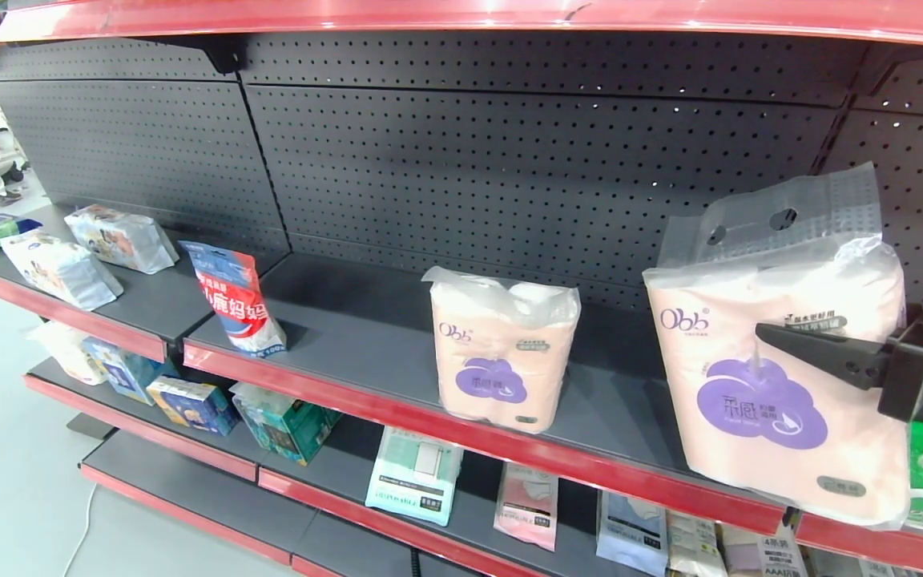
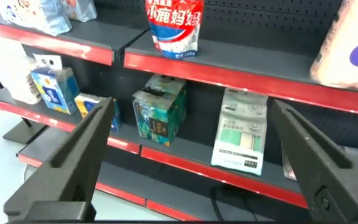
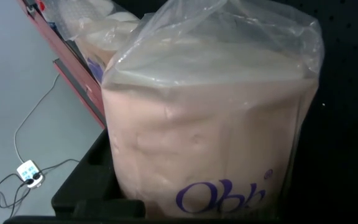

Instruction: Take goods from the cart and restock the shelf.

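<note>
Toilet paper pack [image 1: 750, 433] is held up at the right end of the dark shelf [image 1: 349, 320], in front of its red front edge: peach rolls in clear film, a purple cloud, a punched handle flap on top. It looks light, squashy and slick, so the flat sides are the best hold. The right gripper [image 1: 810, 353] clamps it; the left gripper [image 2: 192, 109] is spread wide, holding nothing

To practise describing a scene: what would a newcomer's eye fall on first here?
The large pink plastic-wrapped pack of paper rolls, with a purple cloud print, at the right of the black red-edged shelf, held by the right gripper. A matching pink pack stands mid-shelf, a red, white and blue pouch farther left.
</note>
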{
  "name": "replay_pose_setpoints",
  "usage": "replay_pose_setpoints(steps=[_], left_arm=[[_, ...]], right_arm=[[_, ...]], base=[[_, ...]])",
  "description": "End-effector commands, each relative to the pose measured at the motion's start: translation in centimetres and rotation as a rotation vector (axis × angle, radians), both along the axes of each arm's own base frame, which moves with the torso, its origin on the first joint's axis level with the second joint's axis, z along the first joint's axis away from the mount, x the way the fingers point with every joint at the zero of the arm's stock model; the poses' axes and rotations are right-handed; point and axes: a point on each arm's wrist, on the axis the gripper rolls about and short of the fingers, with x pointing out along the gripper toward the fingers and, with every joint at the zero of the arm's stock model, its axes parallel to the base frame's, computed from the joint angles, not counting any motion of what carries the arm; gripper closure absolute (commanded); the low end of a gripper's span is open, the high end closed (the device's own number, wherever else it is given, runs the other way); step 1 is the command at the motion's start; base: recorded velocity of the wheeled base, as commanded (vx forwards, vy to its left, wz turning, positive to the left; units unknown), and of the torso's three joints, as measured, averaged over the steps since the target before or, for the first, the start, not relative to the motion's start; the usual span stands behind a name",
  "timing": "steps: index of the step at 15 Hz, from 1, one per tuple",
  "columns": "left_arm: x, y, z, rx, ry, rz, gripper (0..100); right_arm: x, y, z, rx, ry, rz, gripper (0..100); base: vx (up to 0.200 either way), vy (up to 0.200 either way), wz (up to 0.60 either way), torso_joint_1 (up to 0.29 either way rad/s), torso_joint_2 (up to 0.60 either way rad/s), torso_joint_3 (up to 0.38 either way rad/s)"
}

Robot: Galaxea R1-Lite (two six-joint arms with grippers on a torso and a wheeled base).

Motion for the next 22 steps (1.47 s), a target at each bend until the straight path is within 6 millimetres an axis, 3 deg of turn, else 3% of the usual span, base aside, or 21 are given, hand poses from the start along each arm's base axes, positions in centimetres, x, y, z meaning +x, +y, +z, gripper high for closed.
replay_pose_setpoints(steps=[1, 4, 10, 15, 16, 22], left_arm=[[0.0, 0.0, 0.0, 0.007, -0.001, 0.001, 0], [0.0, 0.0, 0.0, 0.010, -0.001, 0.001, 0], [0.0, 0.0, 0.0, 0.010, -0.001, 0.001, 0], [0.0, 0.0, 0.0, 0.010, -0.001, 0.001, 0], [0.0, 0.0, 0.0, 0.010, -0.001, 0.001, 0], [0.0, 0.0, 0.0, 0.010, -0.001, 0.001, 0]], right_arm=[[0.2, 0.0, -0.1, -0.002, 0.007, 0.001, 100], [1.1, 0.2, -0.3, 0.001, 0.017, 0.000, 100], [5.6, 0.8, -2.3, 0.008, 0.044, 0.003, 100], [9.7, 1.8, -2.0, 0.028, 0.011, 0.073, 100], [9.7, 1.8, -2.0, 0.028, 0.011, 0.073, 100], [16.0, 3.0, -2.8, 0.047, -0.050, 0.131, 100]], base=[[0.000, 0.000, 0.00, 0.000, 0.00, 0.000], [0.000, 0.000, 0.00, 0.000, 0.00, 0.000], [0.000, 0.000, 0.00, 0.000, 0.00, 0.000], [0.000, 0.000, 0.00, 0.000, 0.00, 0.000], [0.000, 0.000, 0.00, 0.000, 0.00, 0.000], [0.000, 0.000, 0.00, 0.000, 0.00, 0.000]])
